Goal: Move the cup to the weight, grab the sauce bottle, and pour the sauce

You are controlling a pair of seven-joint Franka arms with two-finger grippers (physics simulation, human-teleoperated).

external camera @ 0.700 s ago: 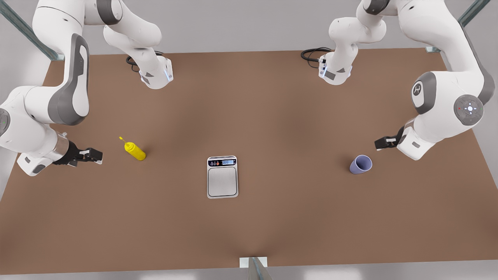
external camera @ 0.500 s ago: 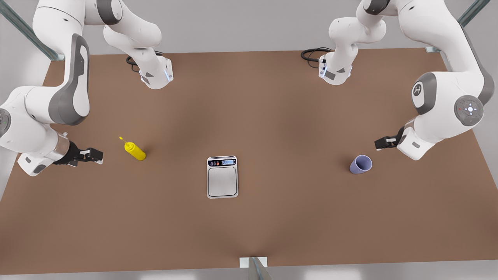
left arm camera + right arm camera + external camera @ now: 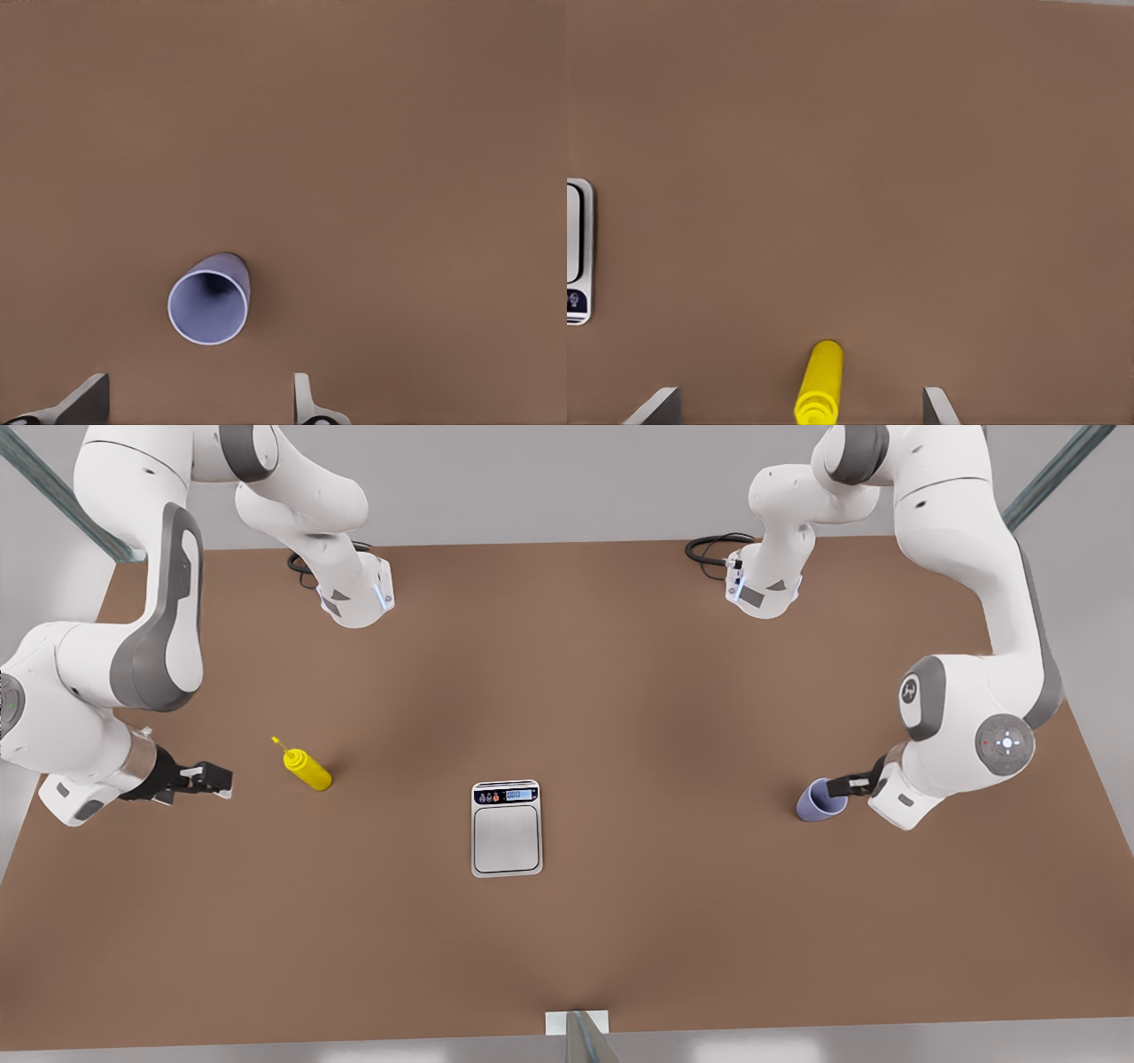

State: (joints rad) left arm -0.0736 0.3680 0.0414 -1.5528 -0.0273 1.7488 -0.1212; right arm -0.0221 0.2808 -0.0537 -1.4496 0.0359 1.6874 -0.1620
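Near the brown tabletop's [image 3: 620, 691] edge at the front view's right, the small lavender-blue tapered cup [image 3: 820, 800] stands upright, well apart from the flat silver kitchen scale [image 3: 506, 828] at mid-table. The left gripper [image 3: 842, 786] sits just beside the cup's rim, jaws spread, fingertips [image 3: 306, 398] not yet straddling it. Likely step: closing in to grasp the cup. Best to centre the cup between the fingers, descend below the rim, then squeeze gently so it does not tip. Towards the opposite edge, the right gripper [image 3: 213, 779] waits, jaws spread, near the upright bright yellow squeeze bottle [image 3: 307, 769].
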